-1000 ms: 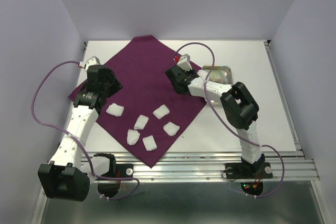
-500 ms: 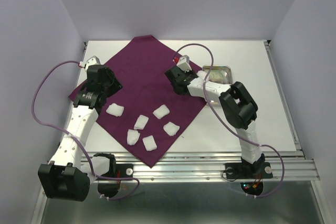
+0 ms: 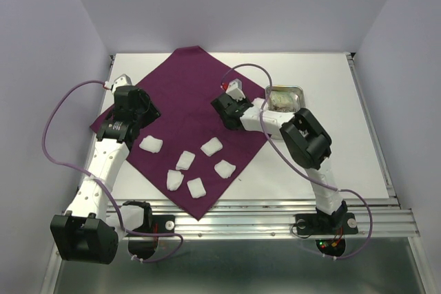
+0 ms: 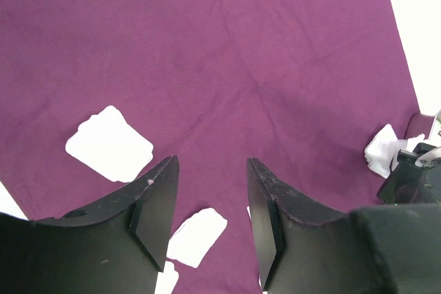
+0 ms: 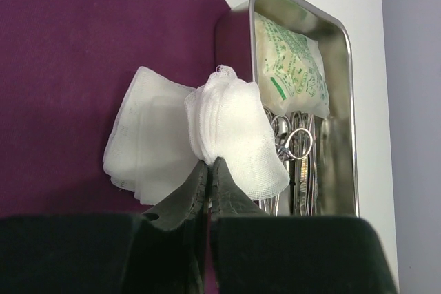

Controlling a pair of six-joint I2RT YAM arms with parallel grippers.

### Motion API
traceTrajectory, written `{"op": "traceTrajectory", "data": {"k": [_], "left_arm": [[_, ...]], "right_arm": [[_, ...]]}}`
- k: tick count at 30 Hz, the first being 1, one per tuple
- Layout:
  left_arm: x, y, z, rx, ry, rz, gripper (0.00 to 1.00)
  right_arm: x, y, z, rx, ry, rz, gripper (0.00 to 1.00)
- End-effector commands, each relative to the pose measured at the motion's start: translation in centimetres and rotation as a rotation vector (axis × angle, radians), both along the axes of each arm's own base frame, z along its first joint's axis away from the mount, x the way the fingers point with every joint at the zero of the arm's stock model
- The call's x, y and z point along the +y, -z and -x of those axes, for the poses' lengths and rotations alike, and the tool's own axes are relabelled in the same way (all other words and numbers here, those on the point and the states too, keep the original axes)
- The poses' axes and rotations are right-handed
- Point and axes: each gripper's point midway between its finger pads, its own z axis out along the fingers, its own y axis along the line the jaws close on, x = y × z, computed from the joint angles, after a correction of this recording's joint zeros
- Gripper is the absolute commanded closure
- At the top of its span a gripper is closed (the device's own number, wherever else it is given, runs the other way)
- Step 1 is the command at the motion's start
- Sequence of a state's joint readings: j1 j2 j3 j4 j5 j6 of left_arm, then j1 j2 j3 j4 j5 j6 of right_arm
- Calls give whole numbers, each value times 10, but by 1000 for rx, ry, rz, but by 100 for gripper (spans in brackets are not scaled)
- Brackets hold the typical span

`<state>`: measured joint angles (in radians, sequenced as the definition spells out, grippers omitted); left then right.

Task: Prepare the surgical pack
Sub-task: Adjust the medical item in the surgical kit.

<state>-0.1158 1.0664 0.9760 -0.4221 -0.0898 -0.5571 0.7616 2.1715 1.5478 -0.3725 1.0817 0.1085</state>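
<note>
The surgical pack (image 3: 186,91), a large maroon cloth, lies spread as a diamond on the white table. Several white gauze pads (image 3: 185,160) lie on its near part. My right gripper (image 3: 226,109) hangs over the cloth's right side, left of the steel tray (image 3: 300,90). In the right wrist view this gripper (image 5: 211,163) is shut on a folded gauze pad (image 5: 234,129) held above the cloth (image 5: 83,46). My left gripper (image 3: 140,112) hovers over the cloth's left edge. Its jaws (image 4: 211,160) stand open and empty above the cloth (image 4: 227,53), with a pad (image 4: 109,144) below left.
The tray (image 5: 344,67) holds a sealed green-printed packet (image 5: 289,60) and metal ring-handled instruments (image 5: 296,142). White table (image 3: 331,156) lies bare to the right of the cloth. Walls close in the back and both sides.
My right gripper has moved left, away from the tray and further over the cloth, with the gauze in it. The left arm has stayed still.
</note>
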Motion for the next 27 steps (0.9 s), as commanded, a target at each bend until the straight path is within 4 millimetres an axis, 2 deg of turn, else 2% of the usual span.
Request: {"op": "traceTrajectory", "data": {"k": [1,18,20,21,23,27], "left_arm": [[3,-4,-3,-31,3,-13,45],[4,-5,-3,-31,4,-13,45],[4,-5,-3,-31,5,-14,45],[4,-4,-3,-28,5,-15,45],[4,-5,-3,-29,7,-15,45],[4,-5,-3,-29,9,-14,45]], "right_arm": [[22,-13,-7,-65,-17,-62,99],[35,5,-9,-31,-43,-62,99],[36,5,-10,-30,-44,-65,92],[37,5,-11,-30,-45,-67,82],[39,3,-11,-31,-48,-75,70],[41,-7,-14,-45,-51,-84,66]]}}
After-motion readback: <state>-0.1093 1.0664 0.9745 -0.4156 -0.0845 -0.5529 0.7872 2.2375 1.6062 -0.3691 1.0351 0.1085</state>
